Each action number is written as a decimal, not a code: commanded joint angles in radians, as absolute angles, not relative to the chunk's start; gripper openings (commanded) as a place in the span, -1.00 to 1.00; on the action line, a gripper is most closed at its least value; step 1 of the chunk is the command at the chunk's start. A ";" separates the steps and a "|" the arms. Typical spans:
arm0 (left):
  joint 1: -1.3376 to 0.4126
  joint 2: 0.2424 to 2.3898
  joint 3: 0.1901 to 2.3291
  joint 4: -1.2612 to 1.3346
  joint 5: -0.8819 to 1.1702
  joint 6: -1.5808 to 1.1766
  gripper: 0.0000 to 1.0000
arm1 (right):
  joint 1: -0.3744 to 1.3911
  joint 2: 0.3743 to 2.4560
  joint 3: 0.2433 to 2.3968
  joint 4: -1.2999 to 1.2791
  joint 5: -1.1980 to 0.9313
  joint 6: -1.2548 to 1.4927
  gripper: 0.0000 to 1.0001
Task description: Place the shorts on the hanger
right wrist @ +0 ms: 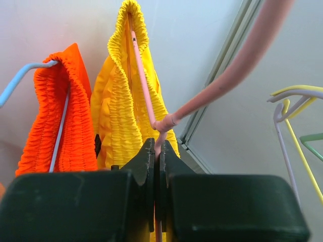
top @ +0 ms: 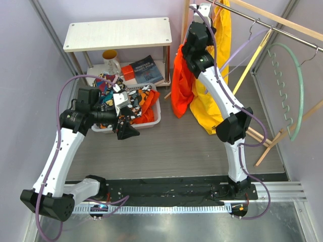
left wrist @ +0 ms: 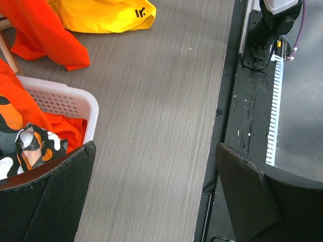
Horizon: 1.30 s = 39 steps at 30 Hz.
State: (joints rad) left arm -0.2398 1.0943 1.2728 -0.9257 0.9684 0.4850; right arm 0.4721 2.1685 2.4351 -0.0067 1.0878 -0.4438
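The yellow shorts [right wrist: 123,106] hang by their gathered waistband on the thin pink hanger [right wrist: 144,85]. My right gripper [right wrist: 158,145] is raised to the rail and shut on the hanger's wire, just below its joint. In the top view the shorts [top: 214,80] drape down beside my right arm, and my right gripper [top: 202,9] is at their top. The shorts' hem [left wrist: 106,15], with its dark logo, reaches the floor. My left gripper [left wrist: 154,151] hovers well above the floor by the basket, open and holding nothing; in the top view the left gripper [top: 126,132] is at centre left.
An orange garment [right wrist: 55,126] hangs on a light blue hanger left of the shorts. A white basket [top: 151,120] of patterned cloth stands by my left gripper. Yellow and lilac hangers [right wrist: 298,93] and a green hanger [top: 299,85] hang on the metal rail [top: 272,17]. A shelf [top: 118,33] stands behind.
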 commanded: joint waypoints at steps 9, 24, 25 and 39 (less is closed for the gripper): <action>-0.239 1.089 1.272 -0.922 0.982 0.502 0.99 | 0.483 2.203 2.542 0.193 1.023 -0.511 -0.98; -0.238 1.075 1.278 -0.937 0.974 0.505 1.00 | 0.509 2.108 2.459 0.233 0.969 -0.486 -0.46; -0.239 1.075 1.276 -0.936 0.977 0.503 0.99 | 0.514 2.097 2.448 0.230 0.971 -0.485 -0.39; -0.239 1.071 1.285 -0.931 0.979 0.482 1.00 | 0.587 1.977 2.344 0.167 0.985 -0.443 0.17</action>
